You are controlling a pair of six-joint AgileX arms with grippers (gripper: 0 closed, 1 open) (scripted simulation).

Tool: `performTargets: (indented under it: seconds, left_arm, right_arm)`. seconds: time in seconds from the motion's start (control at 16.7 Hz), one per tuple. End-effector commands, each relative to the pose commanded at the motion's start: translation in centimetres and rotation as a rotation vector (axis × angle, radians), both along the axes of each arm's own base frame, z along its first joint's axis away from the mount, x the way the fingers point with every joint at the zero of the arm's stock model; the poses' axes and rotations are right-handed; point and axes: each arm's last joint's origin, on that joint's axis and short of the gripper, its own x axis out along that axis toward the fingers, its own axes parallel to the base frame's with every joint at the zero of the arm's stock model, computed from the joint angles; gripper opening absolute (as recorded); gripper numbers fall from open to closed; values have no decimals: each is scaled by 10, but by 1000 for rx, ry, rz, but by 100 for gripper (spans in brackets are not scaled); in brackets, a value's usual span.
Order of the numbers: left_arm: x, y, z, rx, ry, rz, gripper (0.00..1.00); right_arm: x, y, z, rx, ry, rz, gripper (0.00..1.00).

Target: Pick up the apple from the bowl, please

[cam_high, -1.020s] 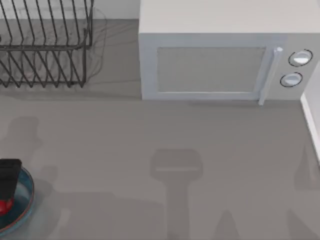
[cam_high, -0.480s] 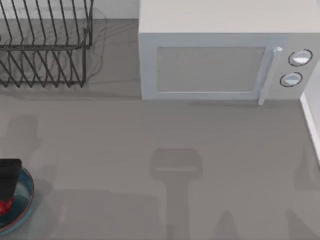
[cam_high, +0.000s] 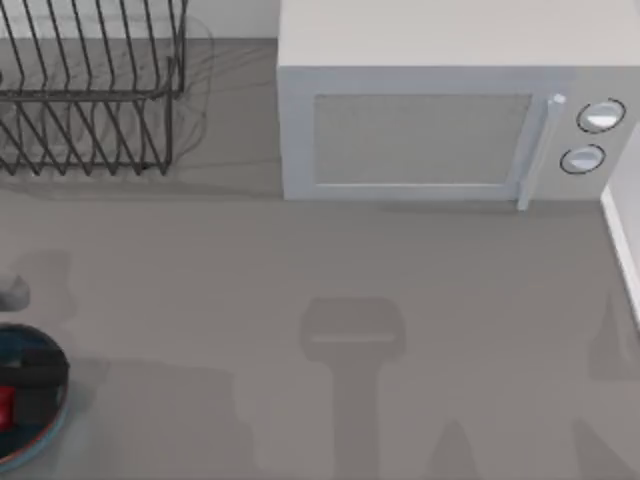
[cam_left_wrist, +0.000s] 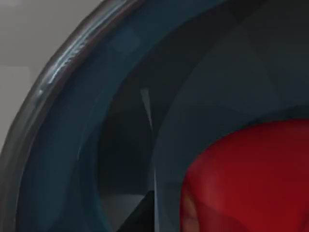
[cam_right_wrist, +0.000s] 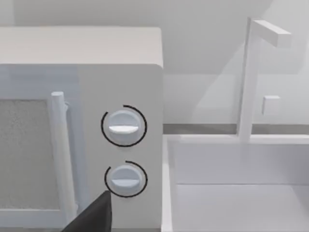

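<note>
Left pincer (cam_high: pixel 22 385) down inside the bowl (cam_high: pixel 45 345) at the bench's left edge, apple (cam_high: pixel 5 405) right against it, close in the wrist camera. Clenched or released: cannot tell. Right arm parked, facing the microwave (cam_right_wrist: pixel 82 121).

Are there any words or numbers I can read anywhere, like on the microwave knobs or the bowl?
None: no words or numbers can be read.
The microwave knobs carry only plain lines.
The bowl and apple bear no label.
</note>
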Motion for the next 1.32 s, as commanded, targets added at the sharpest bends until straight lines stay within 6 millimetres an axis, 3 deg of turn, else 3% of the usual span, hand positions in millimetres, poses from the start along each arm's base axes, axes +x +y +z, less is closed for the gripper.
performTargets:
  seconds: [0.18,0.42,1.2,1.32]
  left_arm:
    - [-5,0,-18,-1,15,1,100]
    - [-5,0,-20,-1,17,1,100]
    - [-5,0,-20,-1,17,1,2]
    - [-5,0,-20,-1,17,1,0]
  right_arm:
    - [0,0,0,0,0,0,100]
    - [0,0,0,0,0,0,100]
    - [0,0,0,0,0,0,100]
    - [0,0,0,0,0,0,100]
